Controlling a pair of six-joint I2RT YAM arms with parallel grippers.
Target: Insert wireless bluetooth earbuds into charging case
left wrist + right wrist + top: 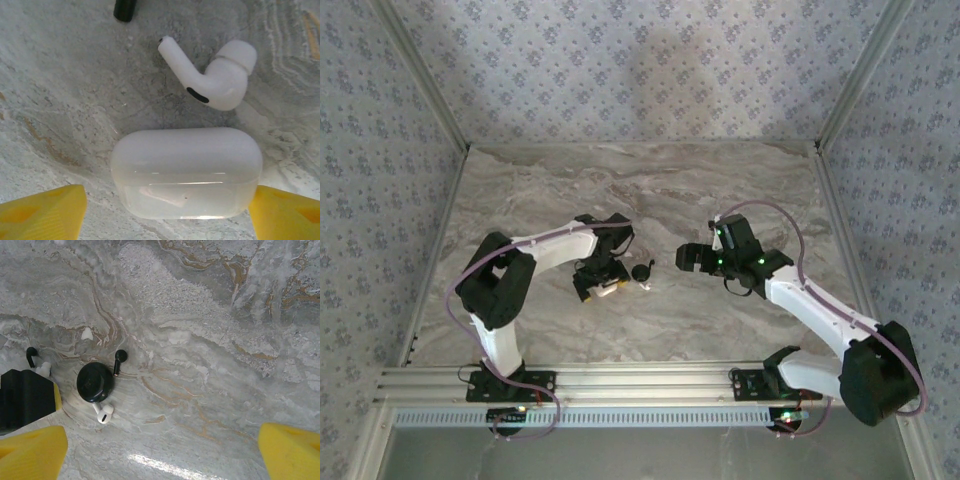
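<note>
The charging case (186,172), a glossy white closed pebble, lies on the marble between the yellow fingertips (42,212) of my left gripper (167,210). The jaws stand open around it, the right tip at its edge and the left tip apart. One white earbud (212,75) lies just beyond the case. A second white earbud (104,413) rests against a black round case (95,382). From above, the left gripper (598,285) hovers over the white case (611,290). My right gripper (685,258) hangs open over bare marble, holding nothing.
A black earbud (119,360) lies beside the black round case (642,271), and another black earbud (31,356) sits near the left gripper's body (25,397). A black stem end (125,9) lies past the white earbud. Patterned walls enclose the marble table (740,190).
</note>
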